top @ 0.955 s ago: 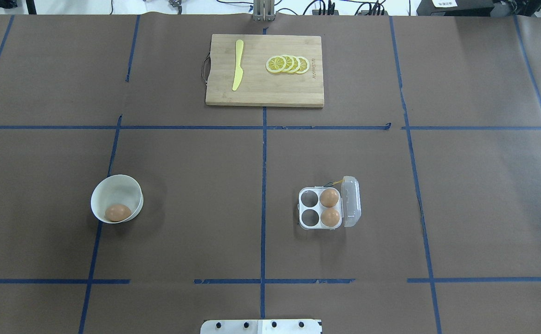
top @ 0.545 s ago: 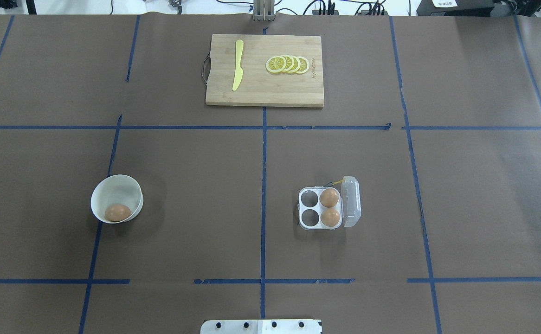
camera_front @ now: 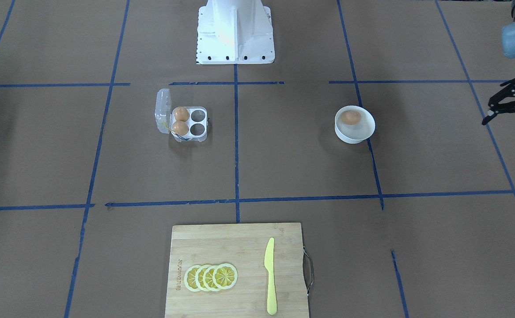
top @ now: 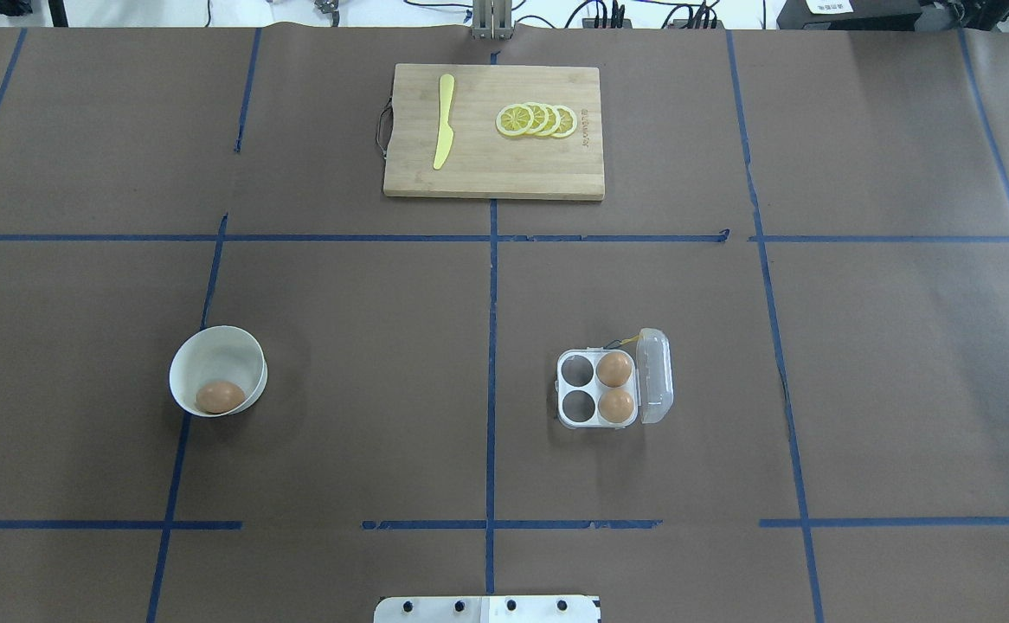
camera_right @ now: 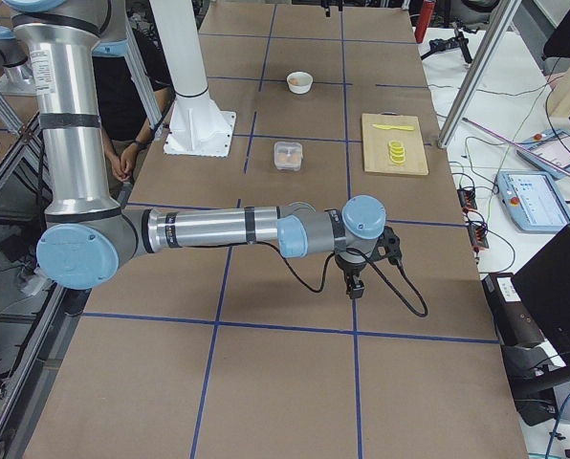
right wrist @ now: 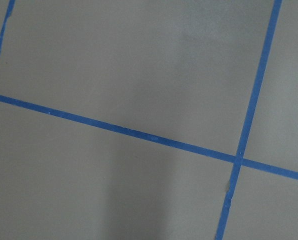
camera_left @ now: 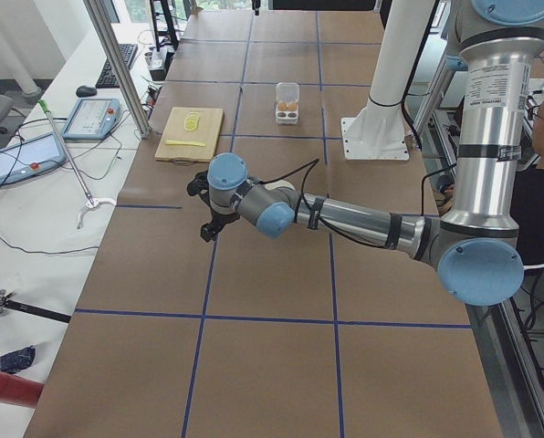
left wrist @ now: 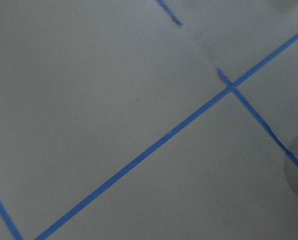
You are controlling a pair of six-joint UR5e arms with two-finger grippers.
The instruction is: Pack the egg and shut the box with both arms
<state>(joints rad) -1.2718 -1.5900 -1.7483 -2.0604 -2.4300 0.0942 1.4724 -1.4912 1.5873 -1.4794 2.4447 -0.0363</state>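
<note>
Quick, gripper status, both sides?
Left gripper: open, holding nothing.
Right gripper: open, holding nothing.

egg [top: 220, 396] in bowl [top: 215, 356], well left of box [top: 575, 387].

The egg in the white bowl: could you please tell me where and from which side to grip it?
Grip the egg across its short middle, coming from above: it lies on its side low in the white bowl, whose wall likely blocks a sideways approach.
</note>
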